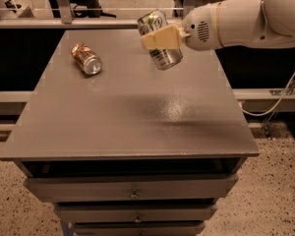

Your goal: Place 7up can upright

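The 7up can (158,39), silver with green lettering, hangs tilted in the air above the far middle of the grey table (128,112). My gripper (161,37) is shut on it, its tan fingers (157,38) across the can's middle. The white arm reaches in from the upper right. The can's silver bottom end points down toward me.
An orange-brown patterned can (86,58) lies on its side at the table's far left. Drawers (132,193) sit below the table's front edge. A white cable (280,97) hangs at the right. The tall blue-and-silver can is hidden behind the held can.
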Robot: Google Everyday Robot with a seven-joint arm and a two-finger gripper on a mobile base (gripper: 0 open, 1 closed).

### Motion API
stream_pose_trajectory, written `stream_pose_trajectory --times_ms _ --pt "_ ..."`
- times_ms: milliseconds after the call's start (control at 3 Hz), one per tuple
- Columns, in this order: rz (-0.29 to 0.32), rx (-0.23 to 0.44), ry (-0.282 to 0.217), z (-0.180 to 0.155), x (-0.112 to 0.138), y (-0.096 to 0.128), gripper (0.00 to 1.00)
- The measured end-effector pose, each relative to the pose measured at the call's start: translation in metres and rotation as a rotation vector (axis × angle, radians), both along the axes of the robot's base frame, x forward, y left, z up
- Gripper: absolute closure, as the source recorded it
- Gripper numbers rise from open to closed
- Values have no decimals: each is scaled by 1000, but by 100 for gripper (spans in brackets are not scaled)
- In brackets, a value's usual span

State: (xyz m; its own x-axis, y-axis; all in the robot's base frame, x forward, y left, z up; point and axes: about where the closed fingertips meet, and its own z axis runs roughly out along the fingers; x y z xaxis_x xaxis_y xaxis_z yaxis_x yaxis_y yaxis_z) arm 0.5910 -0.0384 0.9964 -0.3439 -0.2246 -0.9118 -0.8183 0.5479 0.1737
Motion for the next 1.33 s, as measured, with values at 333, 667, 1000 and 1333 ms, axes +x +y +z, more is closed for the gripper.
stream_pose_trajectory --times_ms 333,667,1000,1333 --pt "-7 83 -39 0 -4 3 100" --pt "-54 222 -101 -18 -9 -3 100" --pt "-74 301 -197 -33 -19 -5 100" --pt "-44 318 -290 -45 -29 3 100"
